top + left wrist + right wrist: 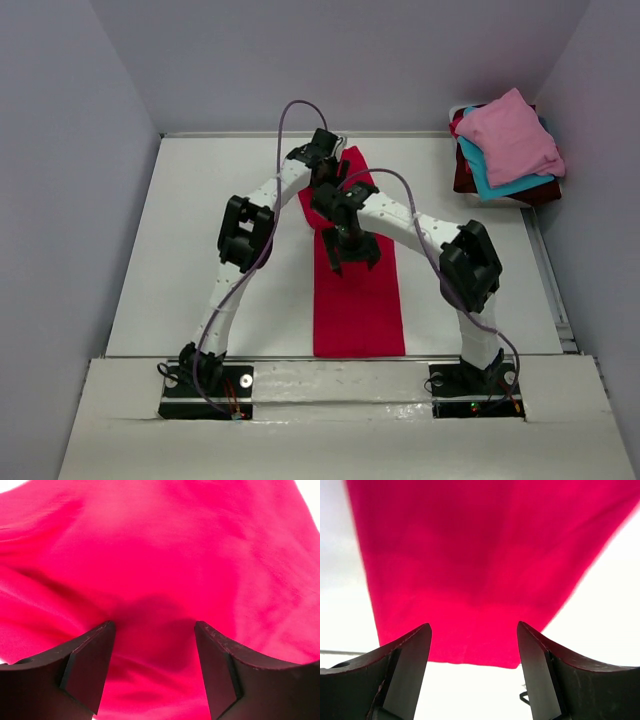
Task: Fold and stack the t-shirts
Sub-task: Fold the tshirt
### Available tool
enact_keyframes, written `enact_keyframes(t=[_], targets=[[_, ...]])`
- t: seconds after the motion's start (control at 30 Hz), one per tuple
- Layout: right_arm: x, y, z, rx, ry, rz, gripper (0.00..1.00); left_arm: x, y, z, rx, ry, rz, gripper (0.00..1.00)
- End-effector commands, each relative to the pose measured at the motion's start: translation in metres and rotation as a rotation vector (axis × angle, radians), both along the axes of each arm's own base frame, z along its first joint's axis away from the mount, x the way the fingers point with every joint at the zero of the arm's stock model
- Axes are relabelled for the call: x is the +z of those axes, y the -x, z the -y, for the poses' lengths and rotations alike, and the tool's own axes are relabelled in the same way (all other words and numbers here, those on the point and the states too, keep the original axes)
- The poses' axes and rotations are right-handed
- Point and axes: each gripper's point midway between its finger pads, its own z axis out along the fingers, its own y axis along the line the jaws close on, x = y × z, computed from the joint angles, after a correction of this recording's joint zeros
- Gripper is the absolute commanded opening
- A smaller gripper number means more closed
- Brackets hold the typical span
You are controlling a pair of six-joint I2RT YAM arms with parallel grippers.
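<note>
A bright crimson-red t-shirt (358,300), folded into a long narrow strip, lies flat down the middle of the white table (200,250). My left gripper (324,176) hovers over the strip's far end. In its wrist view the red cloth (160,555) fills the frame and the left gripper (155,627) stands open with nothing pinched. My right gripper (351,258) is over the middle of the strip. In the right wrist view that gripper (474,626) is open and empty, with an edge of the red shirt (470,570) just beyond its fingertips.
At the back right corner sits a stack of t-shirts: light pink (510,135) on top, teal-blue (482,178) under it, dark maroon (466,178) at the bottom. Grey walls close in the table on three sides. Both arm bases are bolted at the near edge.
</note>
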Motion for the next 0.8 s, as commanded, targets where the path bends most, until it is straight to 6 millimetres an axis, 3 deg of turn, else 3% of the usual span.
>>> enact_keyframes(t=[0.0, 0.1, 0.13, 0.17, 0.27, 0.33, 0.37, 0.5, 0.7, 0.77], targets=[[0.040, -0.042, 0.015, -0.118, -0.072, 0.140, 0.75, 0.065, -0.022, -0.035, 0.117, 0.060, 0.087, 0.78], [0.040, -0.050, 0.014, -0.119, -0.068, 0.146, 0.75, 0.079, -0.036, -0.038, 0.112, 0.094, 0.110, 0.80], [0.039, -0.052, 0.012, -0.119, -0.072, 0.147, 0.75, 0.067, -0.035, -0.039, 0.115, 0.077, 0.080, 0.80], [0.039, -0.052, 0.010, -0.116, -0.078, 0.147, 0.75, 0.077, -0.040, -0.038, 0.121, 0.084, 0.105, 0.80], [0.037, -0.061, 0.015, -0.137, -0.083, 0.151, 0.75, 0.084, -0.042, -0.038, 0.140, 0.097, 0.118, 0.80], [0.035, -0.069, 0.020, -0.154, -0.080, 0.154, 0.75, 0.078, -0.036, -0.042, 0.159, 0.092, 0.104, 0.80], [0.034, -0.075, 0.022, -0.166, -0.084, 0.160, 0.74, 0.090, -0.037, -0.044, 0.169, 0.099, 0.132, 0.80], [0.036, -0.111, 0.045, -0.261, -0.106, 0.188, 0.69, 0.095, -0.033, -0.062, 0.235, 0.039, 0.138, 0.80], [0.051, -0.177, 0.054, -0.352, -0.184, 0.266, 0.51, 0.091, -0.014, -0.088, 0.338, -0.043, 0.104, 0.79], [0.050, -0.199, 0.052, -0.357, -0.207, 0.278, 0.49, 0.102, -0.012, -0.092, 0.352, -0.037, 0.129, 0.79]])
